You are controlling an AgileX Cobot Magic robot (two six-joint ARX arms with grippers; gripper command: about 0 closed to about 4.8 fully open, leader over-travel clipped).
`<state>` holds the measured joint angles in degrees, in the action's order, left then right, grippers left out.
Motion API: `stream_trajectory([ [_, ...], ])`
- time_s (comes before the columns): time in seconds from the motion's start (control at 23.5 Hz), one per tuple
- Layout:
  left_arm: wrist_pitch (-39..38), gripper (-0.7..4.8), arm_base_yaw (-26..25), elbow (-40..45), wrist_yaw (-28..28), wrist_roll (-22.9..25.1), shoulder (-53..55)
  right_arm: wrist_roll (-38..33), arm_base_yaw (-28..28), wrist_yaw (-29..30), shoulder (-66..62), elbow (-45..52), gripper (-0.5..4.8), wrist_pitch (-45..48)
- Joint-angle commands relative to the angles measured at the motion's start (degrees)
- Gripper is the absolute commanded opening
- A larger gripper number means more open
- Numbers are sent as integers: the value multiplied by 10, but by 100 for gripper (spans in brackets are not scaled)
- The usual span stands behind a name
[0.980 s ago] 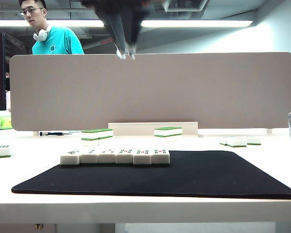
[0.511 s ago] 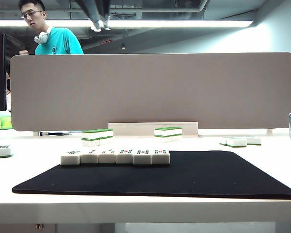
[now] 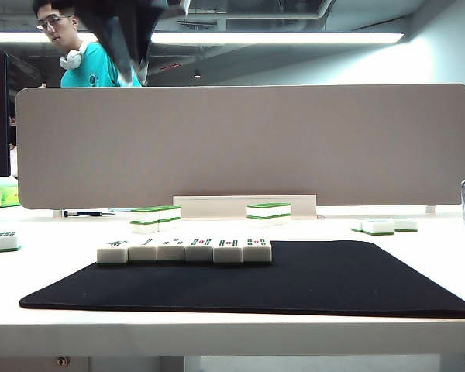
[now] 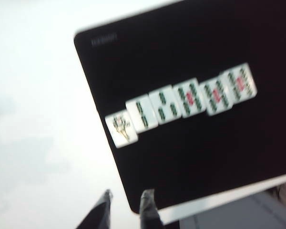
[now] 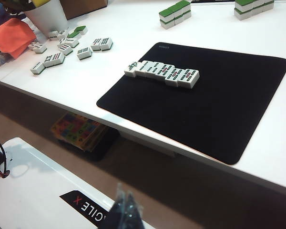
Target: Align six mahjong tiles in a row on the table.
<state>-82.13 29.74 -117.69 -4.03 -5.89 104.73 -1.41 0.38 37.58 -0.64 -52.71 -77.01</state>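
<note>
The six mahjong tiles (image 3: 184, 250) lie face up, side by side in one row at the back left of the black mat (image 3: 294, 279) on the white table (image 3: 449, 248). In the left wrist view the tiles (image 4: 181, 102) run slantwise across the mat. My left gripper (image 4: 125, 199) hangs high above the mat's near left corner, nearly shut, with nothing between its fingers. It shows as a dark blur (image 3: 133, 66) at the top of the exterior view. My right gripper (image 5: 124, 196) is shut and empty, high and off the table's front edge, far from the tiles (image 5: 162, 72).
Stacks of green-topped tiles (image 3: 155, 217) (image 3: 268, 210) stand behind the mat, before the grey divider (image 3: 240, 143). More tiles lie at the right (image 3: 384, 225) and far left (image 3: 4, 240). Loose tiles (image 5: 62, 47) and an orange cloth (image 5: 9, 36) sit off the mat's left. A person (image 3: 81, 54) stands behind the divider.
My left gripper has swung leftward across the top of the exterior view, staying high above the table. The row of tiles has not moved.
</note>
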Motion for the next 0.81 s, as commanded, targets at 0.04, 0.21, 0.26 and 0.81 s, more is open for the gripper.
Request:
stream_trajectory([
  [0.04,-5,79,2,47,2,27,-6,0,1,1,7,-2,-1,5],
  [0.21,-5,79,2,67,2,27,-7,0,1,-1,7,-2,-1,5],
  [0.26,-5,79,2,70,3,27,-7,0,1,-1,7,-2,-1,5],
  [0.81,-5,79,2,73,4,18,-16,0,1,-1,7,-2,-1,5],
])
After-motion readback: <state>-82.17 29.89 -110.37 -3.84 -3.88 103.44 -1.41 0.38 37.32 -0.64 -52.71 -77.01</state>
